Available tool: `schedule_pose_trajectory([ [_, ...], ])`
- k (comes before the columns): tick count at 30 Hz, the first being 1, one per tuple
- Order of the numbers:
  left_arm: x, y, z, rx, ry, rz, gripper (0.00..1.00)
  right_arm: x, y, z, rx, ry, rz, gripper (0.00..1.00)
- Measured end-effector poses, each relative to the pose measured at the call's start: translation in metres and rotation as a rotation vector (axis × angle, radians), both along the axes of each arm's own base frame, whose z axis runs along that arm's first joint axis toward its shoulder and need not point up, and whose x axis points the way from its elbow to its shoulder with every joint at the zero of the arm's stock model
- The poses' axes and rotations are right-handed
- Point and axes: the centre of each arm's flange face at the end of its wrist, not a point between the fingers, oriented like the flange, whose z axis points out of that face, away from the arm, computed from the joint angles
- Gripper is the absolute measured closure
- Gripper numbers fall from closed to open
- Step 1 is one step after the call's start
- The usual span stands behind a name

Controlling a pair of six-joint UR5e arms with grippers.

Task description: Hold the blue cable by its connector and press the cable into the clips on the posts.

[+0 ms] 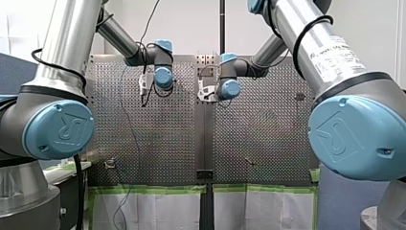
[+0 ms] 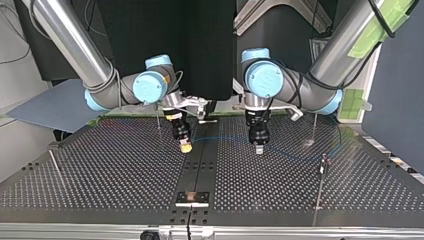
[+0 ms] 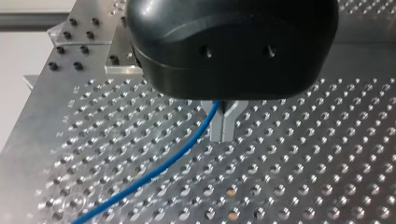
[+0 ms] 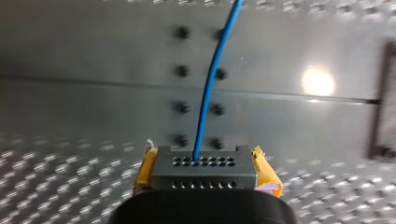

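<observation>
In the right wrist view my right gripper (image 4: 204,161) is shut on a black connector (image 4: 204,175), gripped between its yellow pads (image 4: 145,170). The blue cable (image 4: 208,93) leaves the connector and runs ahead over the table. In the left wrist view my left gripper (image 3: 222,136) has its metal fingers (image 3: 229,123) shut on the blue cable (image 3: 159,168), which trails away across the perforated plate. In the top view my right gripper (image 2: 185,145) is left of the table's centre and my left gripper (image 2: 259,146) right of it. Both hang well above the table, with the cable (image 2: 220,138) between them.
Thin upright posts stand on the table in the top view: one near the front right (image 2: 320,182) with a clip on top, one at the back right (image 2: 314,127), one at the left (image 2: 56,167). A black strip with a bracket (image 2: 192,198) runs down the middle.
</observation>
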Motion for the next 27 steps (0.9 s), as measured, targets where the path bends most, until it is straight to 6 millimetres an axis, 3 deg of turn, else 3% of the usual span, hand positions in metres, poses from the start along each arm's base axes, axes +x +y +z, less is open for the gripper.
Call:
schedule_pose_trajectory([
  [13,-0.013,-0.007,-0.021,0.003,0.007,-0.022,1.00,-0.022,0.007,-0.046,0.023,0.026,-0.036,1.00],
  [23,-0.019,-0.024,-0.069,0.031,0.069,-0.055,1.00,-0.043,0.013,-0.081,0.023,0.036,-0.102,1.00],
  [27,-0.023,-0.031,-0.079,0.030,0.067,-0.068,1.00,-0.054,0.015,-0.094,0.024,0.040,-0.130,1.00],
])
